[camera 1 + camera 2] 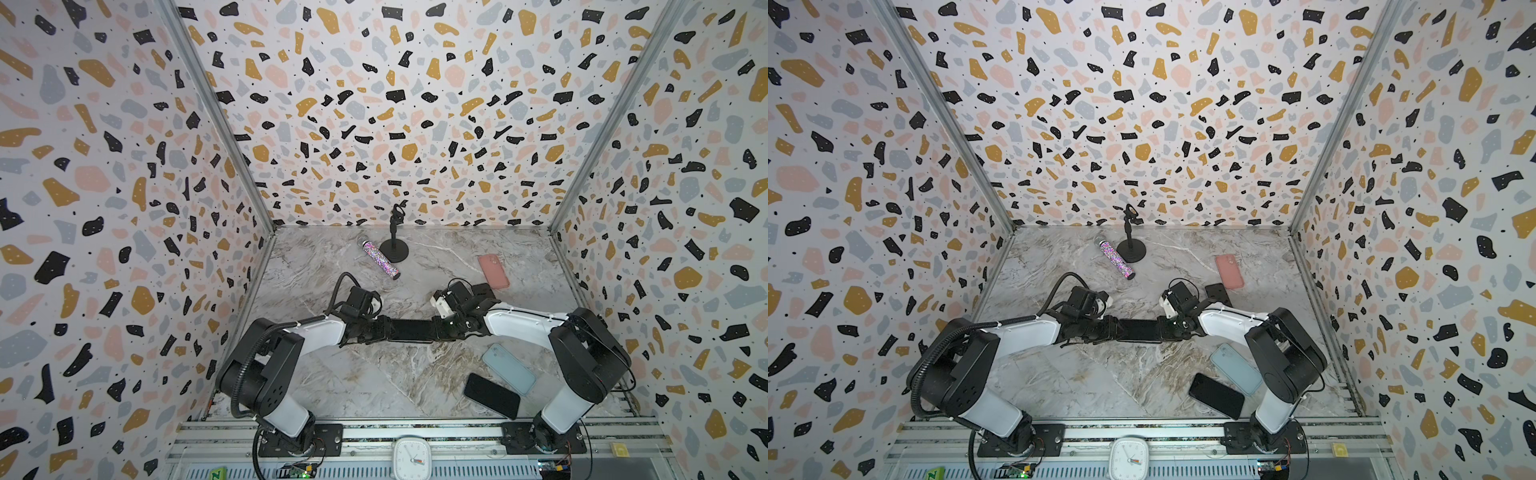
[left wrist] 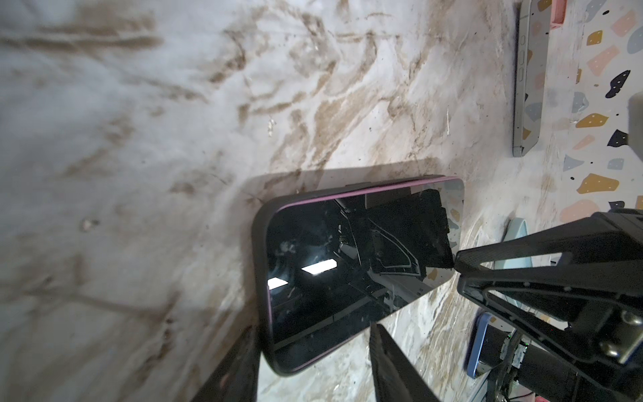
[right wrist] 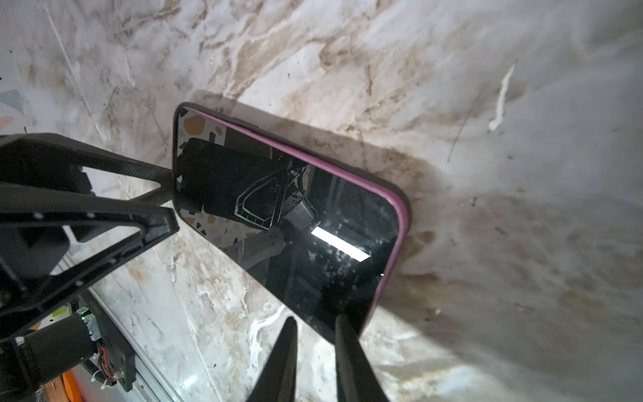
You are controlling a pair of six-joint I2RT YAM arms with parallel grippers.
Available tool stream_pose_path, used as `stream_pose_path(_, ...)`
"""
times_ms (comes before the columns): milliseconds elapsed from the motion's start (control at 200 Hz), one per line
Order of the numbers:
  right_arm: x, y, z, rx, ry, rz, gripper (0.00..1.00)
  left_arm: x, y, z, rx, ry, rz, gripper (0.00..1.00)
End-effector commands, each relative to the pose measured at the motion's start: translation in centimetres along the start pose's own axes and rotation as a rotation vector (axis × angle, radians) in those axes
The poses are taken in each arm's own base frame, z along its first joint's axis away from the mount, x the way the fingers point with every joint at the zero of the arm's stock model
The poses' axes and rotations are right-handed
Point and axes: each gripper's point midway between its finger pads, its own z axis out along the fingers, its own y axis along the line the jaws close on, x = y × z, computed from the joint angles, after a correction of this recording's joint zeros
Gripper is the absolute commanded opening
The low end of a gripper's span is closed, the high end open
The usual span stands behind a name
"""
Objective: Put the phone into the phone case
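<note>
The phone [image 1: 411, 330] lies screen-up, long axis left–right — left gripper [image 2: 313, 327] clamps one end; right gripper [image 3: 315, 317] is at the other.

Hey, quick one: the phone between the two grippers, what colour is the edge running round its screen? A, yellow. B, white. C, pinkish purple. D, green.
C: both wrist views show a pinkish purple line along the side of the phone, just inside the black case.
</note>
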Motion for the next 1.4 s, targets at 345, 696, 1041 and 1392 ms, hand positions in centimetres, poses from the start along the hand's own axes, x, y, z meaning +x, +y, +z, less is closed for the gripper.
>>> stream_pose_path(345,-0.1,-1.3,-0.9,0.072,-0.023,0.005,0.22,0.5,0.1,0.2,0.02,0.01,0.0,0.51)
stream_pose_path(696,-0.1,-1.6,-1.7,0.093,-0.04,0.001,0.23,0.5,0.1,0.4,0.021,0.01,0.001,0.5)
stream_pose_path(1041,0.6,-1.4,-0.7,0.066,-0.021,0.009,0.22,0.6,0.1,0.3,0.023,0.006,-0.002,0.5)
stream_pose_path(1392,1.5,-0.4,0.6,0.004,0.017,0.015,0.16,0.9,-0.1,0.5,0.03,0.008,-0.002,0.49)
